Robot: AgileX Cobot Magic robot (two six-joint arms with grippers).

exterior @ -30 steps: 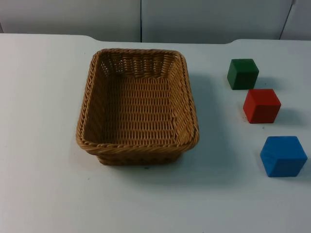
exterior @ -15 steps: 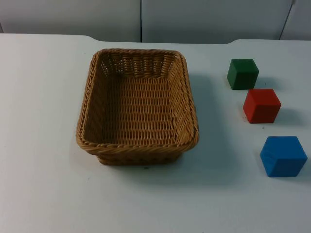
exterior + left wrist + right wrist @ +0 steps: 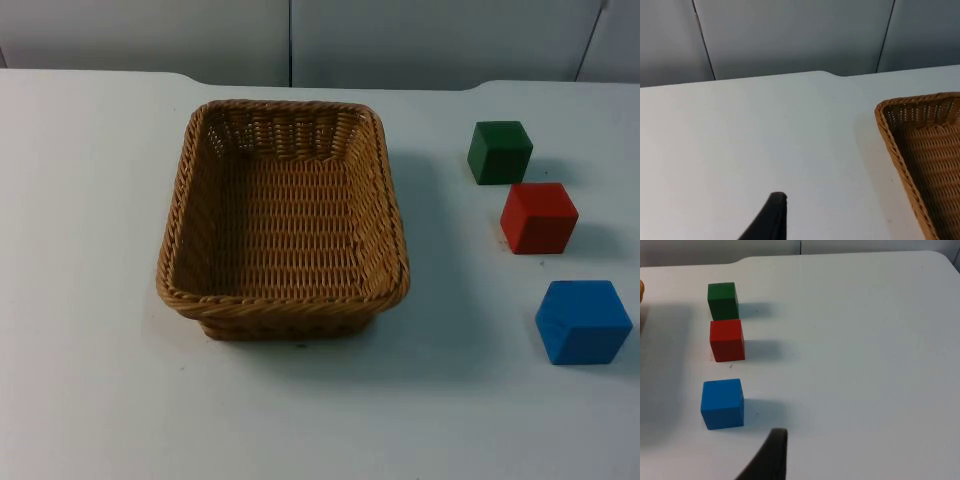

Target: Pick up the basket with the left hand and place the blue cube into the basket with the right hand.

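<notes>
- A rectangular woven wicker basket (image 3: 283,218), tan-brown and open-topped, sits upright on the white bench (image 3: 90,300) left of centre in the top view, with nothing inside it; the left wrist view catches one corner of its rim (image 3: 920,145).
- A solid blue cube (image 3: 582,321) rests on the bench at the lower right of the top view, well apart from the basket and touching nothing; it also shows in the right wrist view (image 3: 722,403).
- A red cube (image 3: 539,217) stands just above the blue one in the top view, with a dark green cube (image 3: 499,152) above that – the three form a slightly slanted column, each near its neighbour but not touching.
- The left pincer shows as one black fingertip (image 3: 771,220) over bare bench beside the basket's corner, holding nothing; how far it is open I cannot tell.
- The right pincer likewise shows as one black fingertip (image 3: 770,456) above the bench near the blue cube, not touching it and holding nothing – its opening cannot be told either.
- A grey partition wall (image 3: 400,40) closes off the bench along the upper edge of the top view.
</notes>
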